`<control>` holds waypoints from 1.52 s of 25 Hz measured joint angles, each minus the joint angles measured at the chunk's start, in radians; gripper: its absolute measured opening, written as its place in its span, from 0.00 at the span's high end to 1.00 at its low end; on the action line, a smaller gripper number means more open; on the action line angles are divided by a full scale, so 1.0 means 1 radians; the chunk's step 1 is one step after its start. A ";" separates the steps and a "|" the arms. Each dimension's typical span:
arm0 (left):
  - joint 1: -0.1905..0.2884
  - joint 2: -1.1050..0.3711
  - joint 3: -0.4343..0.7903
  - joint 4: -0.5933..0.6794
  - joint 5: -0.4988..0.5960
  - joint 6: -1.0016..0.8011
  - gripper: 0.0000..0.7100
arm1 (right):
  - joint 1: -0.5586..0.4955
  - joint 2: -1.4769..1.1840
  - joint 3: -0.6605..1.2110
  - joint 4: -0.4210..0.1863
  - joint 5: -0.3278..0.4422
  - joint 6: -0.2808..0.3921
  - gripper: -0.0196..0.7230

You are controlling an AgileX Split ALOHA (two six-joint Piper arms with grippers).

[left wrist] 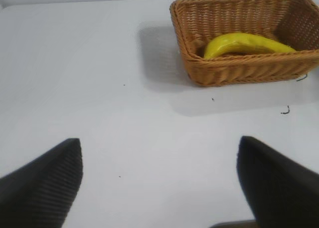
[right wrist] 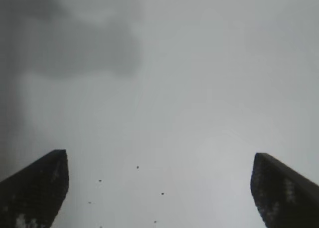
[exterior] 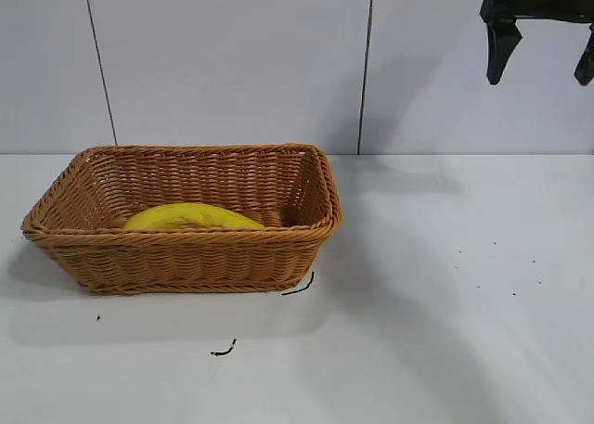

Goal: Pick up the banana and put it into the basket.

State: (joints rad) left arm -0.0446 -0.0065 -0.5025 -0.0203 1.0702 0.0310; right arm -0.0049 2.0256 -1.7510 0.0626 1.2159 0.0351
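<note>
The yellow banana (exterior: pixel 192 217) lies inside the woven wicker basket (exterior: pixel 186 257) at the table's left; the left wrist view shows the same banana (left wrist: pixel 244 43) resting on the floor of the basket (left wrist: pixel 239 71). My right gripper (exterior: pixel 545 51) hangs high at the upper right, well away from the basket, open and empty; its wrist view shows only bare table between the black fingers (right wrist: pixel 40 188). My left gripper (left wrist: pixel 159 148) is open and empty over bare table, some way from the basket; it does not show in the exterior view.
Short black scraps lie on the white table (exterior: pixel 445 303) in front of the basket, one scrap (exterior: pixel 299 286) by its corner and another scrap (exterior: pixel 223 351) nearer the front. A panelled wall stands behind.
</note>
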 joint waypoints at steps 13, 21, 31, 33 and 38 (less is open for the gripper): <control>0.000 0.000 0.000 0.000 0.000 0.000 0.11 | 0.000 -0.658 0.816 0.004 -0.003 -0.035 0.06; 0.000 0.000 0.000 0.000 0.000 0.000 0.11 | 0.000 -1.184 1.109 0.004 -0.152 -0.048 0.06; 0.000 0.000 0.000 0.000 0.000 0.000 0.11 | 0.000 -1.763 1.251 0.003 -0.192 -0.099 0.06; 0.000 0.000 0.000 0.000 0.000 0.000 0.11 | 0.000 -1.848 1.252 0.003 -0.192 -0.099 0.06; 0.000 0.000 0.000 0.000 0.000 0.000 0.11 | 0.000 -2.024 1.253 0.005 -0.190 -0.099 0.06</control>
State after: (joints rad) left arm -0.0446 -0.0065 -0.5025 -0.0203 1.0702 0.0310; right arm -0.0049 0.0017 -0.4979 0.0675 1.0261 -0.0642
